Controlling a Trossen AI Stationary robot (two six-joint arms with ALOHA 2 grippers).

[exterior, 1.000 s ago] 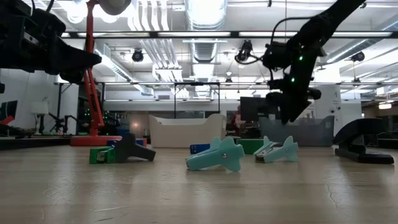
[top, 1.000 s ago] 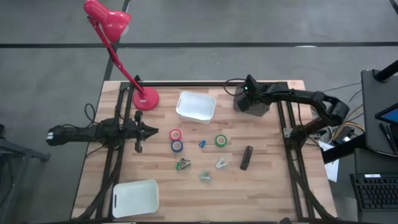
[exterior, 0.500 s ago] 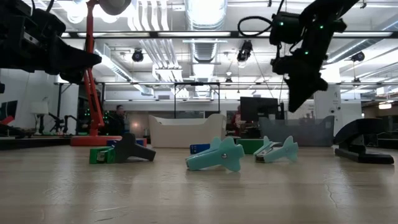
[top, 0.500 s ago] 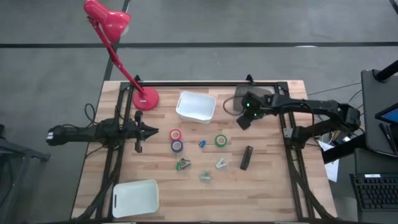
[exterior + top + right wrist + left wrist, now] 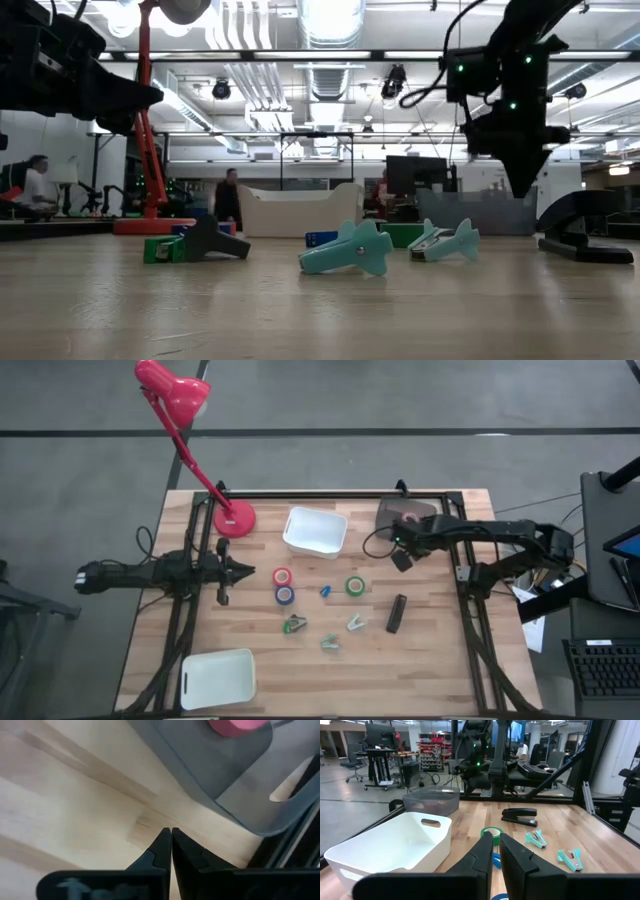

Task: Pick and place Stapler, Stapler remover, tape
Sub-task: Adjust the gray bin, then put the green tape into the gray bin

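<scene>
The dark stapler (image 5: pixel 397 612) lies flat on the table right of centre; it also shows in the left wrist view (image 5: pixel 520 815). The red tape (image 5: pixel 283 576), blue tape (image 5: pixel 285 595) and green tape (image 5: pixel 355 586) lie flat mid-table. The pink tape (image 5: pixel 410 518) lies in the grey bin (image 5: pixel 385 510); it also shows in the right wrist view (image 5: pixel 240 725). Three staple removers (image 5: pixel 294 624), (image 5: pixel 330 643), (image 5: pixel 356 623) lie nearer the front edge. My right gripper (image 5: pixel 402 560) is shut and empty above the bare table, just in front of the grey bin. My left gripper (image 5: pixel 240 570) is shut and empty, left of the red tape.
A white bin (image 5: pixel 315 530) stands at the back centre and another (image 5: pixel 218 678) at the front left. A red desk lamp's base (image 5: pixel 234 519) stands at the back left. A tiny blue piece (image 5: pixel 325 591) lies beside the green tape. People move in the room behind.
My right gripper has moved from over the grey bin toward the table's near edge and now hangs over the bare wood in front of the bin. The pink tape now shows in the bin, where the arm covered it before.
</scene>
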